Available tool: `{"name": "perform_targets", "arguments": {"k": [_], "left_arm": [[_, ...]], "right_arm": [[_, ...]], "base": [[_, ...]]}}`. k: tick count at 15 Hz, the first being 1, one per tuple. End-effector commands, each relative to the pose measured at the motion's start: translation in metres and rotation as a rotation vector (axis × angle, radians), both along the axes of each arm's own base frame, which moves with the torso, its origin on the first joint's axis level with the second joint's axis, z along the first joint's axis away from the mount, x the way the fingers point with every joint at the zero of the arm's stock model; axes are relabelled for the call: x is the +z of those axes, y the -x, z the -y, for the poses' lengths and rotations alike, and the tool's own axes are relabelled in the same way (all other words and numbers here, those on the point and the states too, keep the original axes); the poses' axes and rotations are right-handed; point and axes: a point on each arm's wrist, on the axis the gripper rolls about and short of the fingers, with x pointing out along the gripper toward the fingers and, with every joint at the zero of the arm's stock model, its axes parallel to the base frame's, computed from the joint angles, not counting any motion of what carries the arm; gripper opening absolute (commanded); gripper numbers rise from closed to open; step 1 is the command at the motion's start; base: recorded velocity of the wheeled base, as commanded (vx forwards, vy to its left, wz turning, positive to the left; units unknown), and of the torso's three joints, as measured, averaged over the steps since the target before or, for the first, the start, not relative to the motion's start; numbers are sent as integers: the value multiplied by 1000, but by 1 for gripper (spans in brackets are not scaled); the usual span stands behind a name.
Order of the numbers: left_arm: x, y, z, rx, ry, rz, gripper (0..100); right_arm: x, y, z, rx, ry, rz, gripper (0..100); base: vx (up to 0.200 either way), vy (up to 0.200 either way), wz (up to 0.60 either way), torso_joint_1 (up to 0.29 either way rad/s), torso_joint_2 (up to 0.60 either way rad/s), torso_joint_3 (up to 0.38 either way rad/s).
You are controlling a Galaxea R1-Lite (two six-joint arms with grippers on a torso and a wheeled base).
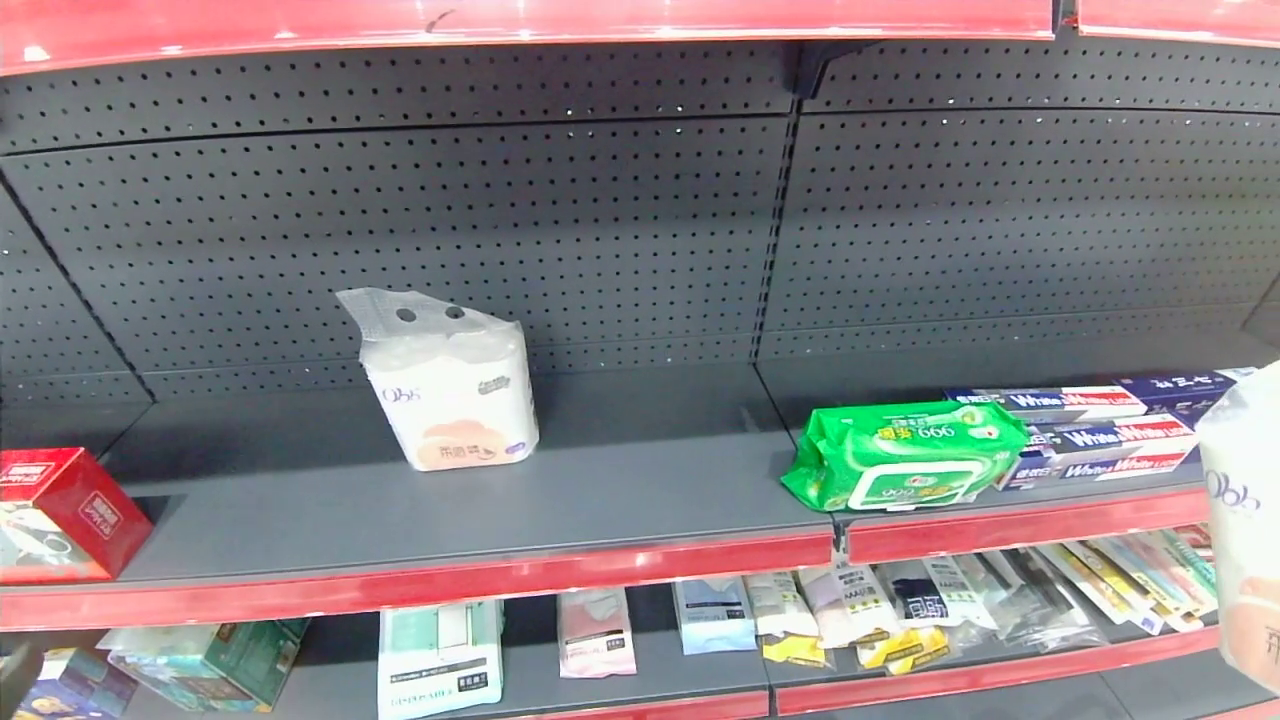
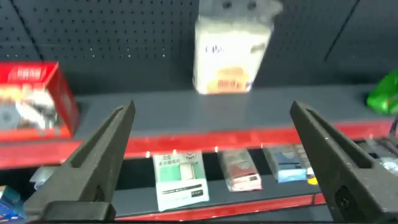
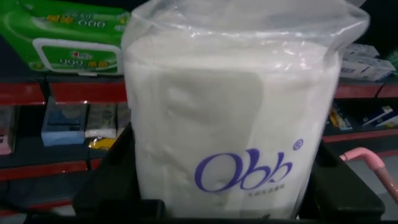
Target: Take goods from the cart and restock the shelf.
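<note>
A white pack of paper rolls point(image 1: 450, 385) stands upright on the grey middle shelf point(image 1: 620, 480), left of centre. A second such pack point(image 1: 1245, 530) hangs at the far right, in front of the shelf edge. In the right wrist view this second pack point(image 3: 233, 118) sits between the dark fingers point(image 3: 109, 180) of my right gripper point(image 3: 227, 186), which is shut on it. My left gripper point(image 2: 214, 155) is open with nothing in it, held in front of the shelf's red edge, below the standing pack point(image 2: 230, 53).
A green wet-wipes pack point(image 1: 905, 455) and toothpaste boxes point(image 1: 1090, 430) lie on the shelf's right part. A red box point(image 1: 60, 515) sits at the left end. Bare shelf lies between the standing pack and the wipes. The lower shelf point(image 1: 640, 690) holds several small packets.
</note>
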Motion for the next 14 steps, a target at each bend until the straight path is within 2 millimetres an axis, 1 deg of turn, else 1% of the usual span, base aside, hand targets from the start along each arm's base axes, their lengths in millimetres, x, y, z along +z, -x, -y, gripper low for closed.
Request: {"name": "perform_targets", "arguments": {"k": [1,2,3,4,5,6,8,10,11,14], "left_arm": [[50,-126,-15,159,-36,-214,100],[42,-142,-26,196,-100,-274,100],[38,-157,-35,144,-122,-286,100],[36,-168,-42,18,-129,-278,100],[28,-181,-48,-88,-176,-301,100],[23,-188,-51,-147,-209,-311,100],[8,-221,-69,-354,-248,-305,100],[-10,-245,-75,-476,-228,-317,100],[-17,-254,-77,-525,-228,-315,100],[-30,-287,-86,-596,-238,-301,100]], "right_arm": [[-5,-7,1,0,-10,-40,0],[-5,-7,1,-2,-12,-35,0],[-4,-5,1,-8,-12,-30,0],[-5,-4,1,-17,-11,-31,0],[-6,-4,1,-17,-12,-34,0],[-6,-4,2,-19,-12,-35,0],[-11,-4,2,-27,-15,-50,0],[-12,-4,3,-46,-16,-59,0],[-13,-5,4,-57,-17,-65,0],[-14,-7,6,-80,-21,-79,0]], "base": [[0,0,0,0,0,0],[0,0,0,0,0,0],[0,0,0,0,0,0],[0,0,0,0,0,0],[0,0,0,0,0,0],[0,0,0,0,0,0],[0,0,0,0,0,0],[0,0,0,0,0,0],[0,0,0,0,0,0],[0,0,0,0,0,0]]}}
